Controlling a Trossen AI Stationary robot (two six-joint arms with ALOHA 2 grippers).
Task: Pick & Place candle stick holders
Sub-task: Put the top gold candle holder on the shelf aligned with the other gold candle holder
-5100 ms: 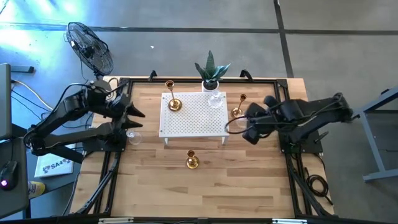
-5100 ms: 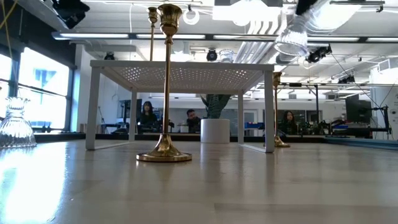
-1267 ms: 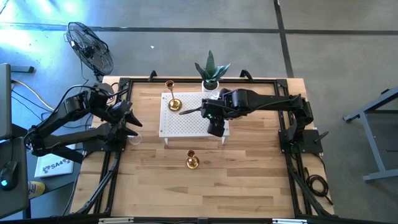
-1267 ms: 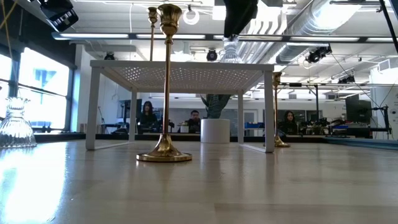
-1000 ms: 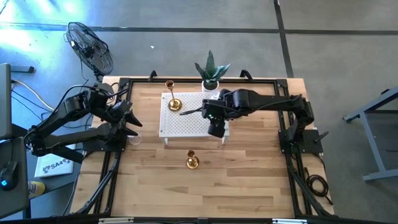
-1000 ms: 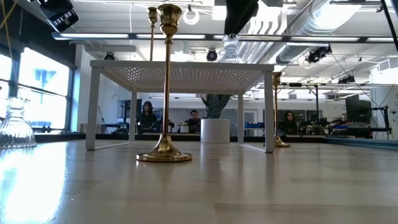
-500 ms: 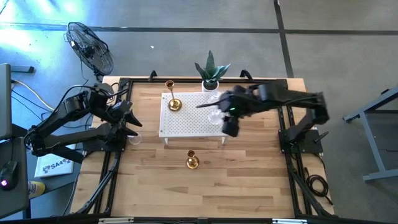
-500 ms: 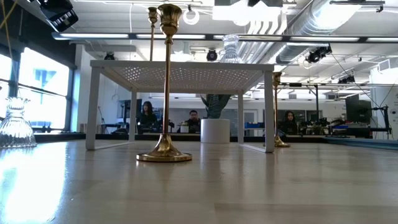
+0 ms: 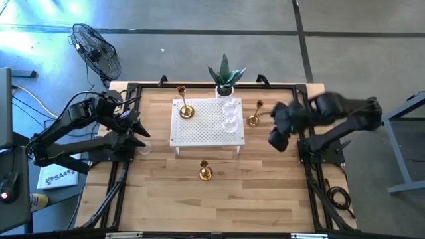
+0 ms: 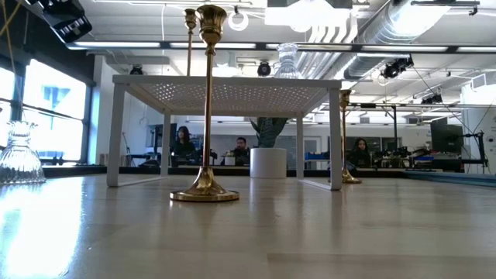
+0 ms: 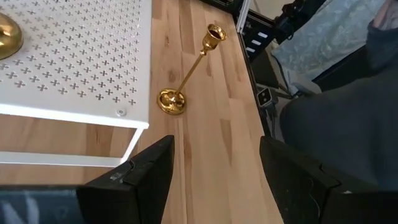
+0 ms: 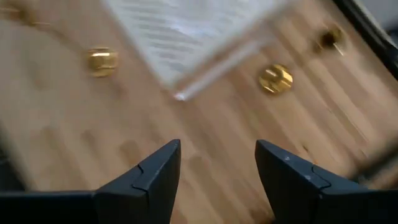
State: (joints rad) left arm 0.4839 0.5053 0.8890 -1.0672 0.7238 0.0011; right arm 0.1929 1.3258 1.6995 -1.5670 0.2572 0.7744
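- Seen from above, the pale planked wooden table (image 9: 219, 199) carries a white metal stand (image 9: 202, 129) with a perforated top, set toward the far edge and midway between the left and right edges.
- Three shiny gold candle stick holders, each a round flared base under a slim stem: one on the stand's far-left corner (image 9: 185, 111), one on the wood between the stand and the table's right edge (image 9: 253, 120), one between the stand and the near edge (image 9: 205, 173).
- Three clear ribbed-glass stemmed holders: two (image 9: 231, 114) close together along the stand's right side, one (image 9: 141, 147) by the table's left edge.
- One green spiky plant in a white pot (image 9: 226, 81) stands at the far edge.
- The left gripper (image 9: 136, 126) hangs over the left edge, fingers spread wide — nothing between them.
- The right gripper (image 9: 277, 138) is near the right edge, jaws parted and empty.
- The low view shows only one glass holder atop the stand, and — unlike the high view — three seated people (image 10: 242, 149) in the room behind.
- The left wrist view catches the stand's cross-shaped holes and one gold holder beside a stand corner; the right wrist view is smeared, showing two gold bases.
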